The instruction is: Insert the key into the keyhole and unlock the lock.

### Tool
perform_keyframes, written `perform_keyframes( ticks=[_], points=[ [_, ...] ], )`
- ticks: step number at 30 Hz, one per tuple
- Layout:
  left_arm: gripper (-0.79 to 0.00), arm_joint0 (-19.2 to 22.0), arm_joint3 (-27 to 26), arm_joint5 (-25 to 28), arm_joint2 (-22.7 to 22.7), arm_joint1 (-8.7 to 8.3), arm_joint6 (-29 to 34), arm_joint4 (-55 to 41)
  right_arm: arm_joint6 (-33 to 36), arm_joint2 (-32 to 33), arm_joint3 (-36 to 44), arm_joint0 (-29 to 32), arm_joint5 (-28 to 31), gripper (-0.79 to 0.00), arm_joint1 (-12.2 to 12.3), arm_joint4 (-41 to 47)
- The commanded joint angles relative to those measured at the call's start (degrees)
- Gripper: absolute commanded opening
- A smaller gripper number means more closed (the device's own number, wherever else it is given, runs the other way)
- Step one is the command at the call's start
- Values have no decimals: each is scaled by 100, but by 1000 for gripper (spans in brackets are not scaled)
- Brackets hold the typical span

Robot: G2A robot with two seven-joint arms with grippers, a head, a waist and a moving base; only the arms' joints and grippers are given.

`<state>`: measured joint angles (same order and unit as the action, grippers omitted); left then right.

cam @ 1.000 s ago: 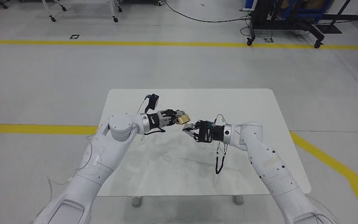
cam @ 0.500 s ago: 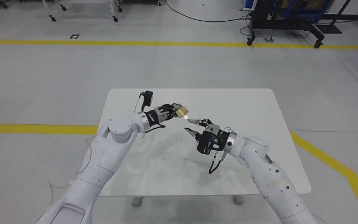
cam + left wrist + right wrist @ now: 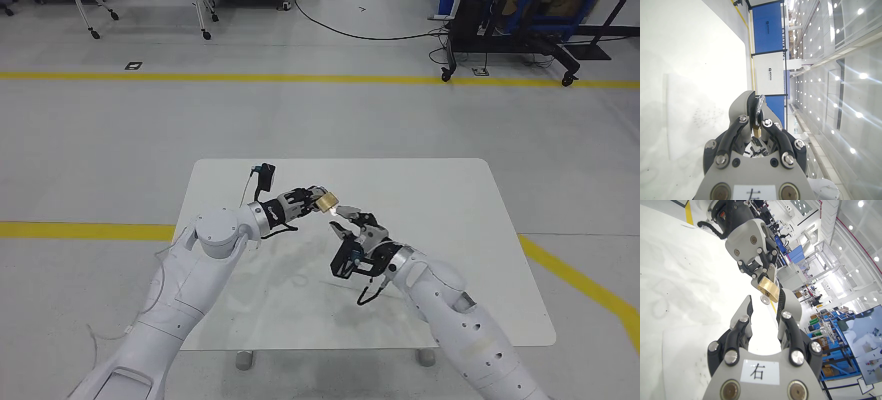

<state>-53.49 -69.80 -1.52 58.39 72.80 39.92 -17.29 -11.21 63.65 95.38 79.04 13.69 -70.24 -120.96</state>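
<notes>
A brass lock [image 3: 326, 203] is held above the middle of the white table [image 3: 450, 200] by my left gripper [image 3: 316, 200], which is shut on it. In the right wrist view the lock [image 3: 769, 289] points its keyhole end at me, and a small silver key [image 3: 765, 298] sticks out of it. My right gripper [image 3: 765, 296] is closing a short way in front of the key, touching nothing; the top view shows the right gripper [image 3: 344, 222] just beside the lock. The left wrist view shows the lock's shackle [image 3: 760, 108] between the left gripper [image 3: 758, 110] fingers.
Bare white tabletop [image 3: 677, 275] lies under both grippers. A black cable [image 3: 370, 288] hangs from the right wrist. The table's far edge [image 3: 340, 160] and right edge [image 3: 520, 250] are well away from the grippers.
The right gripper, close against the lock one second ago, has opened and is now closing again, reaching in toward the key in the lock. The left gripper shifted slightly toward the far side.
</notes>
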Motion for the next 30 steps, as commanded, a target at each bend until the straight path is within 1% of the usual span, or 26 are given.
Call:
perform_keyframes(
  ticks=[1,4,6,11,15,17,21,23,25,26,28,30],
  points=[
    [-785,-1,-5,-11,1,2,0,17,81,-31,-20,-34,-8,-582,-8,-5],
    [-785,0,-6,-21,5,5,12,31,180,-75,-46,-71,-44,-730,-20,-22],
    [-785,-1,-3,-18,10,8,24,25,236,-107,-63,-97,-48,-785,-31,4],
    [-785,4,-2,-10,0,18,37,55,365,-158,-111,-152,-72,-785,-52,63],
    [-785,2,-10,28,5,22,28,91,334,-140,-149,-138,-101,-785,-74,421],
    [-785,-10,-31,60,9,23,25,103,188,-80,-210,-121,-31,-785,-91,922],
    [-785,-52,-119,178,6,24,-61,217,-435,162,-512,-91,438,-785,-120,2487],
    [-785,-83,-154,230,16,24,-113,258,-602,235,-643,-112,682,-785,-116,2843],
    [-785,-113,-179,253,33,23,-188,296,-676,255,-713,-153,848,-785,-103,2854],
    [-785,-123,-191,252,44,22,-212,301,-697,251,-728,-167,887,-554,-95,2775],
    [-785,-145,-216,289,69,21,-280,334,-812,260,-775,-161,1000,0,-88,2865],
    [-785,-157,-222,293,95,18,-290,343,-874,306,-782,-149,1041,0,-72,2846]
  ],
)
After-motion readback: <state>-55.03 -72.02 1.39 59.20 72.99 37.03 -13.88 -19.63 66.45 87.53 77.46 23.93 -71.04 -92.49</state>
